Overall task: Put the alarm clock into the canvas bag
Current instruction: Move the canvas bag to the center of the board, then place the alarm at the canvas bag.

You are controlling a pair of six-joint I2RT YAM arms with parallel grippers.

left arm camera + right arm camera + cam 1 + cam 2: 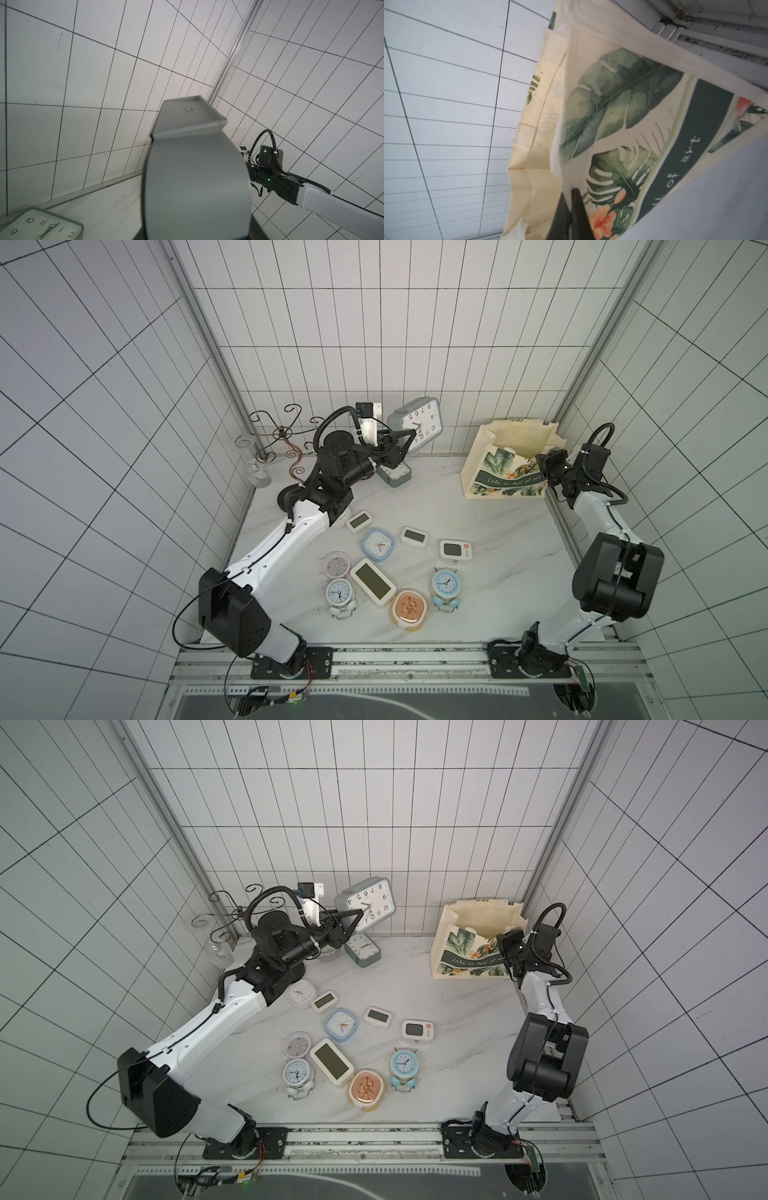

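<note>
The left end effector grasps the alarm clock aloft; the right end effector pinches the canvas bag.

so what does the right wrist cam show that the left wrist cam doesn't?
Only right wrist: the cream canvas bag with leaf print, and the right gripper, jaws shut on the edge of its front panel.
Only left wrist: the back of the large grey rectangular alarm clock filling the middle, a smaller grey white-faced clock on the marble table, and the right arm.
Both: the white tiled wall.
</note>
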